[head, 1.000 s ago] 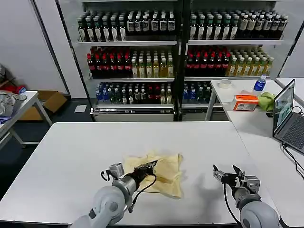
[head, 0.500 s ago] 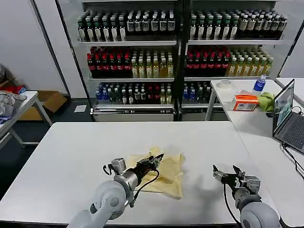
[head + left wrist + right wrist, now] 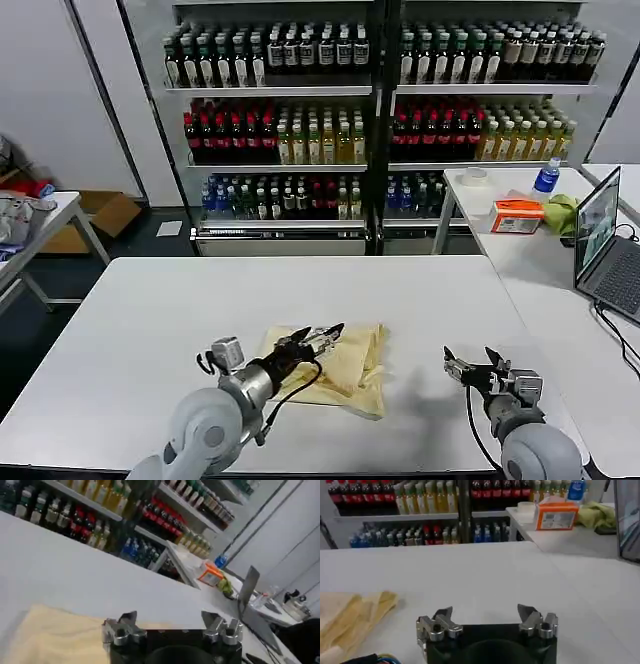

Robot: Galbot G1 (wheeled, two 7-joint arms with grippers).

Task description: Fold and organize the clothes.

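The clothes are one pale cream-yellow T-shirt (image 3: 345,368), lying crumpled and partly folded on the white table (image 3: 150,310) near its front middle. My left gripper (image 3: 318,338) hovers open over the shirt's near-left part, with nothing between its fingers. In the left wrist view the left gripper (image 3: 170,624) is spread wide, and the T-shirt (image 3: 45,635) lies below and to one side. My right gripper (image 3: 470,367) is open above bare table, to the right of the shirt. The right wrist view shows the right gripper (image 3: 486,615) empty and the T-shirt (image 3: 355,615) off to the side.
A side table (image 3: 530,250) at the right holds a laptop (image 3: 605,245), an orange box (image 3: 517,215), a green cloth (image 3: 562,212) and a blue bottle (image 3: 546,176). Bottle shelves (image 3: 370,110) stand behind. A grey-white cloth heap (image 3: 15,215) lies on a table at the left.
My left arm has drawn back to the left. The raised peak of the shirt under its gripper has dropped flatter. The right gripper has barely shifted.
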